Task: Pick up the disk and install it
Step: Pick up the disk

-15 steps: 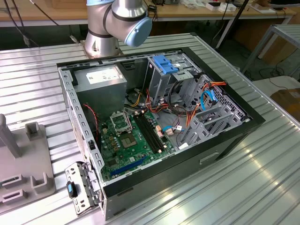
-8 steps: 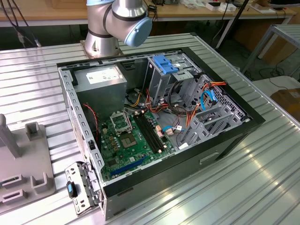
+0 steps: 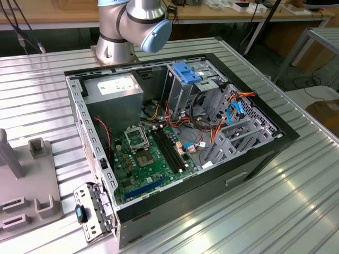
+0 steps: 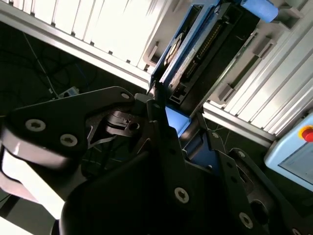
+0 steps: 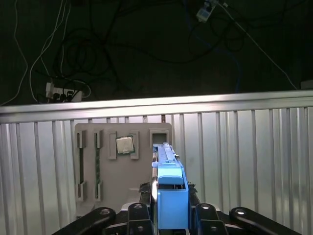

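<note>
Gripper [image 5: 171, 205]: nearest thing in both wrist views, jaws closed on the disk [image 5: 165, 154], pressing its two flat sides.
Disk: stands on edge between the jaws, blue rail [image 5: 171, 178] end-on to the first wrist camera, right over the tray [image 5: 88, 142].
Tray: grey, on the ribbed table [image 5: 244, 147], with a chip [image 5: 125, 145] in a pocket just beside the disk.
Lifted or not: lifted, the disk's far end is clear of its slot, not seated in it.
Grip tip: the hold looks to be near one end, so my guess is the long free end will want to swing. Squeeze evenly on the faces, not just the plastic rail.
Move tip: no need to pull straight along the slot line, the rail is well clear of the tray walls.
Case [image 3: 254, 164]: open on the table in the exterior view, with the tray on that view's left. Inside is a cage [image 3: 177, 98] with a blue latch [image 3: 185, 71], and loose cables [image 3: 206, 132] close beside it.
</note>
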